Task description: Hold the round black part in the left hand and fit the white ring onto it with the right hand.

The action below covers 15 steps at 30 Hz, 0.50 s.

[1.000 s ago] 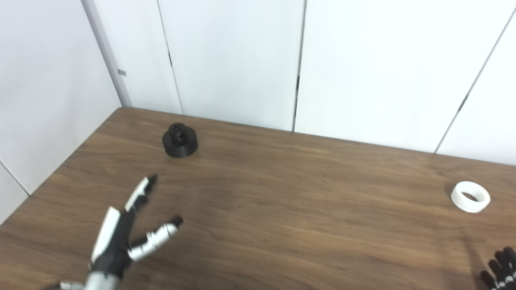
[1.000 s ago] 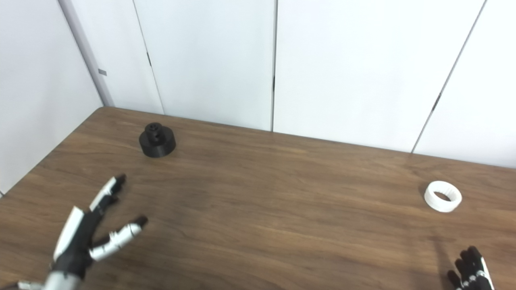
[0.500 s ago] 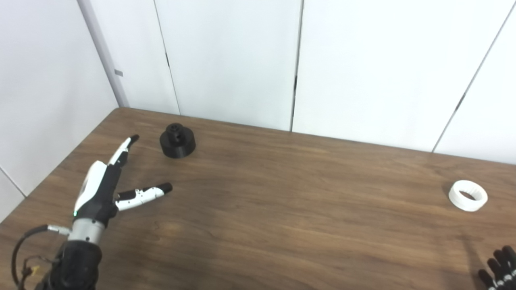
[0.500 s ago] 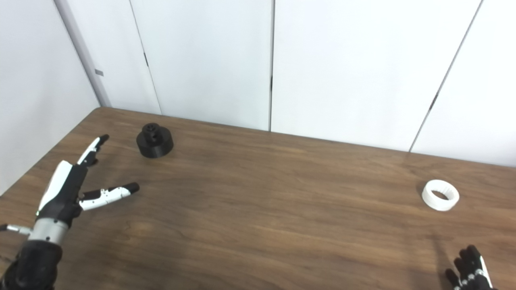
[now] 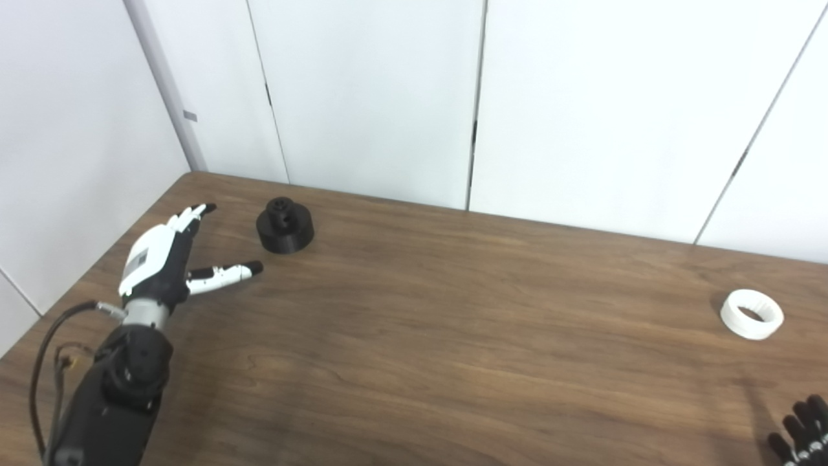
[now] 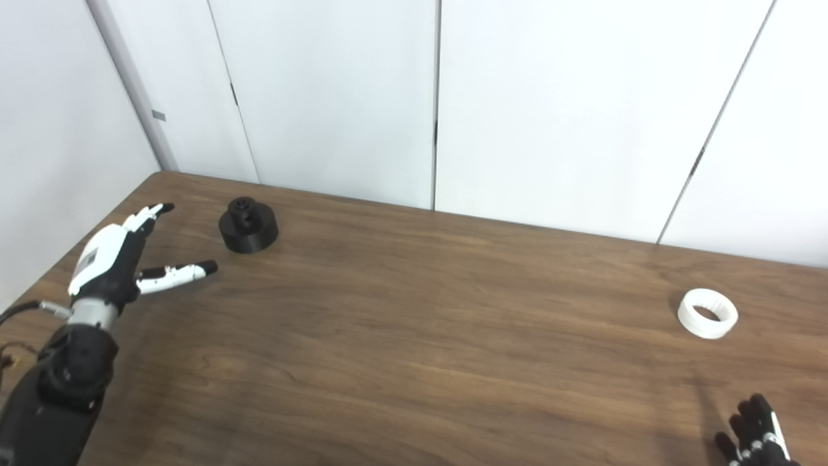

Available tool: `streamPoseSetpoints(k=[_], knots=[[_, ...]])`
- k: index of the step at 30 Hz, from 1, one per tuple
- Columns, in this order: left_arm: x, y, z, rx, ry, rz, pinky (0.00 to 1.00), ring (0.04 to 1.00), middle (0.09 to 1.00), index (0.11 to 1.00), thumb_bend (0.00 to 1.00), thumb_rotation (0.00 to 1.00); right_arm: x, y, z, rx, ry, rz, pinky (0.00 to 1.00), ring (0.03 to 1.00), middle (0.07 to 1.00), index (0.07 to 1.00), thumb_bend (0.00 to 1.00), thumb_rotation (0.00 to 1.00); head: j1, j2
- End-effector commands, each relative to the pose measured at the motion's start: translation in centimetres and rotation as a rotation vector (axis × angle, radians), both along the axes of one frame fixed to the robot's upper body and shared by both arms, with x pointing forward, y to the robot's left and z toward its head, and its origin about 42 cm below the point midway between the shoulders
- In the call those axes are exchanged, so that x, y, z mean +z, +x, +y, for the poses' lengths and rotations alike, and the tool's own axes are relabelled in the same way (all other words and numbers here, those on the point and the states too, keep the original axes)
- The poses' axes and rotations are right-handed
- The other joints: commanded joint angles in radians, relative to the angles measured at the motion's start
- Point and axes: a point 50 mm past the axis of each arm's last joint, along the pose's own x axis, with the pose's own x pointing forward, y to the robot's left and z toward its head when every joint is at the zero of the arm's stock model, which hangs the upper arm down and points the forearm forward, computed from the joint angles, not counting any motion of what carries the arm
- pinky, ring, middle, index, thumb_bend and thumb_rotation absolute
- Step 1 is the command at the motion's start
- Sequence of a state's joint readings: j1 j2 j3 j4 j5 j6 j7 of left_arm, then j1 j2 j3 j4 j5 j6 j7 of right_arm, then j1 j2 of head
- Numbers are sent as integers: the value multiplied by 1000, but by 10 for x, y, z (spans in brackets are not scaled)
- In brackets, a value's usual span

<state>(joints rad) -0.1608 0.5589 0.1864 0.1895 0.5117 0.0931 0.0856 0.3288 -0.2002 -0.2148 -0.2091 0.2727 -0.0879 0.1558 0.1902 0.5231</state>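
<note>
Your right eye view shows more of the right hand (image 6: pixel 753 433), state unclear; your left hand (image 5: pixel 165 255) is spread empty beside the round black part (image 5: pixel 285 225).

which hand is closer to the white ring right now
The right hand. It sits at the near table edge, just in front of the white ring. The left hand is far across the table, open beside the round black part.

— What carries everything here?
— A bench (image 5: pixel 453 336) with a dark brown wood-grain top, running to the picture's bottom edge.
— And behind it?
— White wall panels (image 5: pixel 582 110) split by thin dark vertical seams, with a pale grey upright strip (image 5: pixel 165 84) at the left corner bearing a small grey tag (image 5: pixel 189 116).
</note>
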Motion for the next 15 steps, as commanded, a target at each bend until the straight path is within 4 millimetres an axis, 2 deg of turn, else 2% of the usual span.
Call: streamPoseSetpoints(k=[1,9,15], knots=[[31,23,11,-6,101,-91,1000,1000,984,907,1000,516,8,4,0,10,-8,-35,1000,1000,1000,996,676,1000,0,1],[33,66,7,2,140,-28,1000,1000,1000,890,1000,564,8,5,1,6,-10,-33,1000,1000,999,990,675,1000,-6,1],[32,86,1,25,174,-1,1000,1000,989,874,1000,580,8,5,3,2,-2,-25,1000,1000,994,987,670,1000,-7,2]])
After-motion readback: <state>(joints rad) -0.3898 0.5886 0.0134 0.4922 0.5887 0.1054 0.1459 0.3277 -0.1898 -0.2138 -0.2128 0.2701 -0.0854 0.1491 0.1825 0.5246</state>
